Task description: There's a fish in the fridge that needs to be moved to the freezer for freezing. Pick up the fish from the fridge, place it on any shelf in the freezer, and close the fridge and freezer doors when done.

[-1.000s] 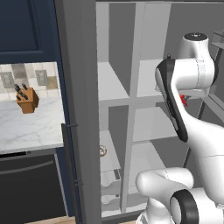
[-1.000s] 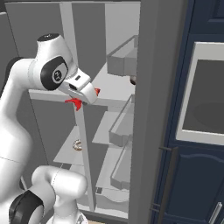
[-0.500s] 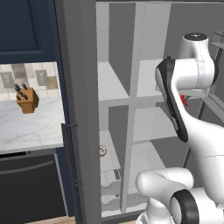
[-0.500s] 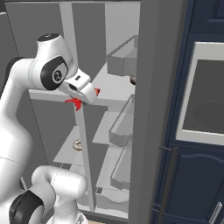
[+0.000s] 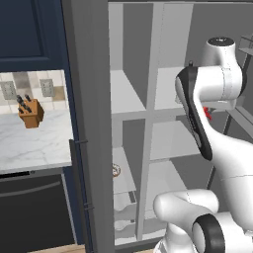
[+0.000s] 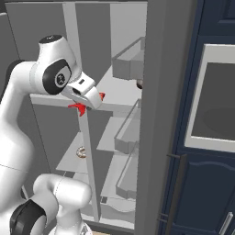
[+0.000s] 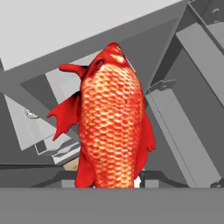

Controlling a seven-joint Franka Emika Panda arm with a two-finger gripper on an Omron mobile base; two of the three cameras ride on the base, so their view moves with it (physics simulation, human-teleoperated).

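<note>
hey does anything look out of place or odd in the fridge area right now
Only the fish is off a shelf: the gripper is shut on it, holding it in the air in front of the white shelves, by design. Both tall grey doors stand open. A round tan item sits on a lower shelf. Nothing looks spilled or damaged.

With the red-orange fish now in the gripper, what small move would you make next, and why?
Probably carry the red-orange scaly fish sideways toward the narrower freezer compartment. The two-finger gripper is shut on the fish and holds it in front of the white divider between the compartments, off any shelf. The freezer's flat white shelf looks bare, so it seems a fair place to aim for.
</note>
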